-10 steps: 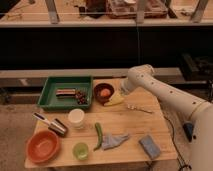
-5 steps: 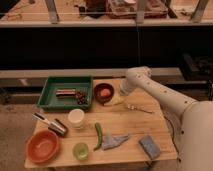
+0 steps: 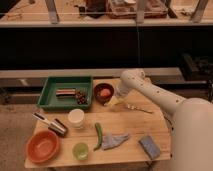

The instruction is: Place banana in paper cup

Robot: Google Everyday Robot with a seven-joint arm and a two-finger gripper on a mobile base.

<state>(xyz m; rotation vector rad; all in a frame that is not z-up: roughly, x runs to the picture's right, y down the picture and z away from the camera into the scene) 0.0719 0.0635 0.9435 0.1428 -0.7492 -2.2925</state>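
Beside the dark bowl (image 3: pixel 103 93), pincer (image 3: pixel 116 99) at banana (image 3: pixel 112 104) (its hold cannot be told), paper cup (image 3: pixel 76 118) apart, green chili (image 3: pixel 98 136) beside cup

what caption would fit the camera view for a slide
Gripper at the banana beside the dark bowl, paper cup standing apart in front of the green tray.

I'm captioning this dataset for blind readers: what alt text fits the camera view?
A white robot arm reaches from the right, its gripper at a pale banana beside a dark bowl on a wooden table. The paper cup stands apart, left of the banana, in front of a green tray.
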